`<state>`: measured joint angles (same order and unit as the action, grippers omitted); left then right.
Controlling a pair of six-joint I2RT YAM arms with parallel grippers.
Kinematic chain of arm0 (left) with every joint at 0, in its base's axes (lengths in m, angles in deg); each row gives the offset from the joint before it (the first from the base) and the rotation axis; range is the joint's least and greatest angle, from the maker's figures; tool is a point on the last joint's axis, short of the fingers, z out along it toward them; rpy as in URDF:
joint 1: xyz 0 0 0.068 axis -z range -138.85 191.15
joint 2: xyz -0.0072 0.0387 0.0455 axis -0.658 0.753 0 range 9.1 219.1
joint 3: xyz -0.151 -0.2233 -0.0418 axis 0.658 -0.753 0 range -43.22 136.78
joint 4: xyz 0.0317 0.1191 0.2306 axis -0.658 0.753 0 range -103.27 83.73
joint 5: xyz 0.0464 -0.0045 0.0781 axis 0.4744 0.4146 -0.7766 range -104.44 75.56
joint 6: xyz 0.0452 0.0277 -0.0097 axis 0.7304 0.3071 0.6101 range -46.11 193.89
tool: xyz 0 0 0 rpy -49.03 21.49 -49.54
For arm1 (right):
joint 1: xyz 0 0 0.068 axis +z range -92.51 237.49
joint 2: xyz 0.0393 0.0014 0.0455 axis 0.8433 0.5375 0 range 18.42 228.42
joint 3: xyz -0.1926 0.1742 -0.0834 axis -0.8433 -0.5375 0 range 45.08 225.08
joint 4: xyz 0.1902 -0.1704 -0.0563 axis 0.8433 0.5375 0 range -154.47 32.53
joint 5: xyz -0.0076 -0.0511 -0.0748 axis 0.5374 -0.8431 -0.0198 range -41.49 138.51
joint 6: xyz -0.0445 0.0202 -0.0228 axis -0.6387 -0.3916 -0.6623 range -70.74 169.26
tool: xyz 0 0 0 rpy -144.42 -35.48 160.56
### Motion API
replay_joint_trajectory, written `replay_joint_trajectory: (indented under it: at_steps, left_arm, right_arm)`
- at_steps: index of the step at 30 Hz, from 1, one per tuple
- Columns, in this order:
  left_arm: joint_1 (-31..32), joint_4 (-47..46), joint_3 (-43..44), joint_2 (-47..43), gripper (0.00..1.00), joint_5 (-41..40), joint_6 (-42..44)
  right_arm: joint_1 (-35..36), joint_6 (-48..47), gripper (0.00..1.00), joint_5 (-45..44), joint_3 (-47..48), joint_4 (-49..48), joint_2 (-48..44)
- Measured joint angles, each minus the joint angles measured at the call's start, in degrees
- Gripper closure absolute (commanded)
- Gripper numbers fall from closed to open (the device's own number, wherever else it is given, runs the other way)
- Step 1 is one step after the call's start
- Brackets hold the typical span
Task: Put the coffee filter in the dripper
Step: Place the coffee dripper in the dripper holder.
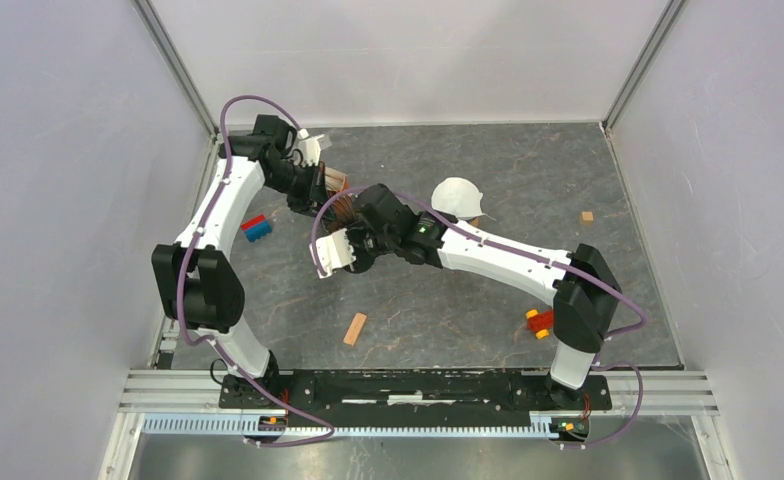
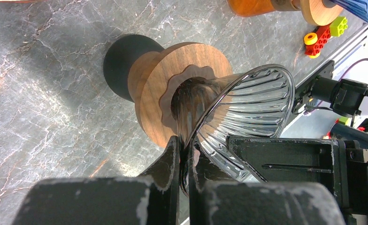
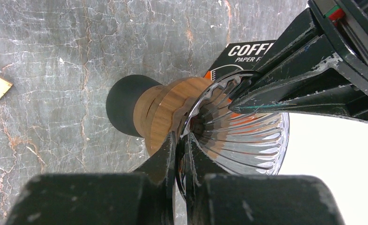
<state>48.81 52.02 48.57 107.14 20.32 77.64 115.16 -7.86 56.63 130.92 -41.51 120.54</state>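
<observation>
The dripper (image 1: 340,205) is a ribbed glass cone (image 2: 252,103) with a wooden collar (image 2: 172,79) and a black base (image 2: 123,61). It stands upright between both grippers. My left gripper (image 2: 187,157) is shut on the glass rim, one finger inside and one outside. My right gripper (image 3: 182,154) is shut on the rim at another spot. The left gripper's fingers (image 3: 285,89) reach in from the upper right of the right wrist view. The white coffee filter (image 1: 457,196) sits in a second dripper, to the right of both grippers, held by neither.
A black paper-filter packet (image 3: 245,54) is behind the dripper. A red and blue brick (image 1: 256,227), a wooden block (image 1: 355,328), a small wooden cube (image 1: 587,216) and red and yellow bricks (image 1: 539,321) are scattered on the grey table. Walls close three sides.
</observation>
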Motion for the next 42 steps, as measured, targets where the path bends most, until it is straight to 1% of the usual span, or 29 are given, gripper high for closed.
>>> replay_joint_trajectory:
  at_steps: [12,34,35,36,40,42]
  left_arm:
    - [-0.46,-1.53,-1.22,-0.28,0.98,0.92,-0.07]
    - [-0.48,-4.63,-2.69,-0.31,0.98,1.33,-0.33]
    - [-0.48,-4.76,-2.75,-0.39,0.98,1.33,-0.33]
    - [-0.48,-4.83,-2.78,-0.48,0.97,1.31,-0.33]
    - [-0.44,-4.72,-2.56,-0.52,0.9,1.11,-0.33]
    - [-0.31,-4.35,-2.16,-0.5,0.86,0.83,-0.28]
  right_arm:
    - [-1.18,0.26,1.0,3.06,1.88,1.99,1.09]
    - [-3.08,1.18,1.0,6.88,1.44,0.63,1.49]
    - [-3.08,1.2,0.99,6.88,1.42,0.63,1.46]
    - [-3.08,1.25,0.94,6.86,1.42,0.63,1.44]
    - [-3.08,1.51,0.8,6.84,1.46,0.66,1.42]
    - [-3.13,2.25,0.75,7.04,1.6,0.61,1.55]
